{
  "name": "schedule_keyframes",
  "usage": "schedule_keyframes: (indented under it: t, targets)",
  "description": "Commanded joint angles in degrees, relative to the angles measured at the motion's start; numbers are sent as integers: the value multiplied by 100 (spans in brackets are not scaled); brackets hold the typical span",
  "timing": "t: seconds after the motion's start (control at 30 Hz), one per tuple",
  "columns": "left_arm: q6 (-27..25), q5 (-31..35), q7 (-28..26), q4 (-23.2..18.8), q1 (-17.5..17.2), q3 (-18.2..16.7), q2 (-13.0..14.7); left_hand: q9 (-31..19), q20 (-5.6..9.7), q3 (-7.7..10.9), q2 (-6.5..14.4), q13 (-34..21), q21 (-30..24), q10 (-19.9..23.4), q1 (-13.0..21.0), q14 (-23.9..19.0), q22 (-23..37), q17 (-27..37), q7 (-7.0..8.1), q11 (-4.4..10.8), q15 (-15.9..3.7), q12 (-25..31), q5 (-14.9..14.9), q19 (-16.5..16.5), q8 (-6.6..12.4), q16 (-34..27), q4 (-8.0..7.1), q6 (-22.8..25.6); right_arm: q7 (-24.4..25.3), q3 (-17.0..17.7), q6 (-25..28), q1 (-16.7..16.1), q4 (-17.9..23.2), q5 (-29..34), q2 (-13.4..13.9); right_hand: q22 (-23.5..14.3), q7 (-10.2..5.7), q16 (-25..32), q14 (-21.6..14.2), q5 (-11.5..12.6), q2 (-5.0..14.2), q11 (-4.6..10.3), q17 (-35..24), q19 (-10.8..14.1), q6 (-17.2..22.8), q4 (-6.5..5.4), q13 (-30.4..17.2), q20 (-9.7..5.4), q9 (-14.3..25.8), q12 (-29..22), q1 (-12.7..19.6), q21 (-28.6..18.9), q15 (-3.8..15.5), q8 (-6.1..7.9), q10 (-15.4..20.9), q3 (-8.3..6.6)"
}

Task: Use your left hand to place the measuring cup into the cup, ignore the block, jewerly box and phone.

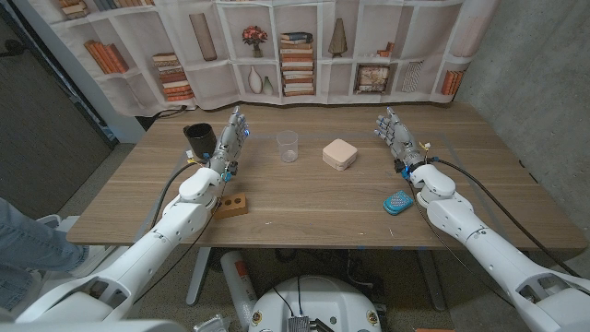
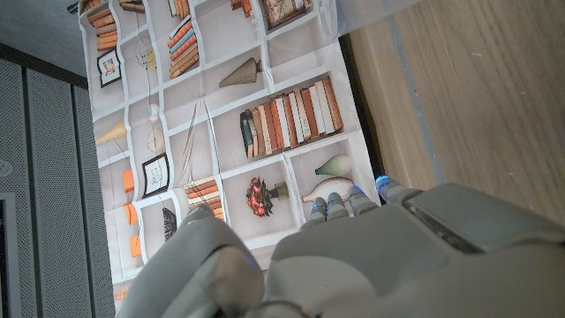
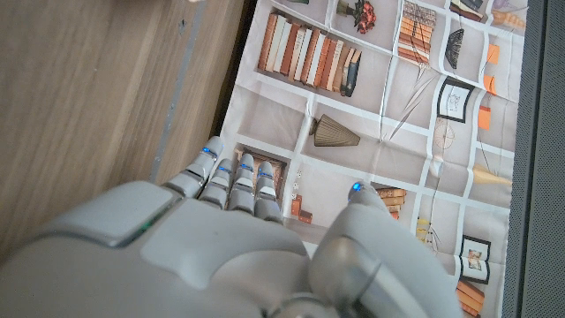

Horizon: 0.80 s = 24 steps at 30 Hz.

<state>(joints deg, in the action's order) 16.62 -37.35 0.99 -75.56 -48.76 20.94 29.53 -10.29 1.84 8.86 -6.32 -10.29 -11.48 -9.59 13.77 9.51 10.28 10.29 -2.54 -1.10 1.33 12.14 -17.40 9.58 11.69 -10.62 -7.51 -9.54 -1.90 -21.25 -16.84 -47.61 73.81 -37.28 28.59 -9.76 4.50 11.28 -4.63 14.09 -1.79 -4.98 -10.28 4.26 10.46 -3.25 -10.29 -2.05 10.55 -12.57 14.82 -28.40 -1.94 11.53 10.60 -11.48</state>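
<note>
Between measuring cup [image 1: 289, 145] and phone [image 1: 399, 202] — jewelry box [image 1: 339, 153], block [image 1: 231, 204] near left.

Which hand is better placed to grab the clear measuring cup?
Left. The left hand is open, nearer the measuring cup and black cup; the right hand sits beyond the jewelry box.

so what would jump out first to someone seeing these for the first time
Most likely the two white arms reaching up the wooden table, the left robot hand and right robot hand both raised with fingers apart and holding nothing. Between them stand a clear measuring cup and a beige jewelry box, with a black cup just left of the left robot hand. Behind the table hangs a printed bookshelf backdrop.
</note>
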Motion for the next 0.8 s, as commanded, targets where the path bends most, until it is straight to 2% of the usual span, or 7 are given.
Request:
schedule_keyframes:
  t: [0.03, 0.27, 0.37, 0.57, 0.8]
  targets:
    - [-65, -13, -74, -134, -75, -33, 32, -30, -3, 47, 19, -25, -28, -214, 85, 490, 7, 10, -5, 1, 6, 17, -51, 486, 28, -38, 17, -479, -33, -14, -82, 28, -39, -12, -51, -26, 5, 25, -37, 35, 10, 11, -24, 56, 50, 9, -23, -162, 16, -22, 54, -19, -11, 21, 58, -33]
    - [-27, -11, -30, -95, -59, -25, 21, -31, -16, 50, 45, -26, -27, -175, 110, 453, 7, 9, 6, 1, 8, 26, -67, 480, 27, -46, 29, -459, 9, 8, -66, -23, 19, -28, -34, -27, -4, 20, -40, 36, 19, 9, -23, 66, 60, 16, -24, -161, 17, -19, 62, -3, -15, 19, 62, -34]
    - [57, -41, 10, -20, -40, -38, -32, -32, -28, 56, 96, -27, -38, -18, 164, 291, 7, 8, 4, 8, 28, 70, -99, 435, 54, -90, 54, -343, -46, 5, -99, -23, -3, -33, -29, -27, 0, 20, -46, 37, 21, 13, -23, 74, 64, 18, -24, -162, 17, -17, 64, 0, -15, 19, 59, -34]
    - [90, -22, 78, 61, 15, -16, -41, -35, -49, 61, 142, -30, -66, 114, 217, 178, 9, 5, -8, 16, 20, 99, -128, 338, 95, -105, 79, -184, 8, 29, -120, -65, 51, -38, -32, -24, 12, 28, -107, 39, 23, 19, -18, 229, 67, 44, -26, -124, 18, -17, 90, -18, 14, 10, 76, -35]
    - [116, 65, 39, 36, 30, -3, -11, -36, -56, 68, 171, -30, -71, 162, 250, 138, 9, 4, 5, 22, 18, 107, -143, 307, 103, -105, 93, -130, 51, 58, -135, -98, 70, -40, -17, -23, 16, 17, -111, 40, 29, 29, -15, 194, 79, 64, -27, -146, 18, -20, 113, 27, -9, 8, 100, -38]
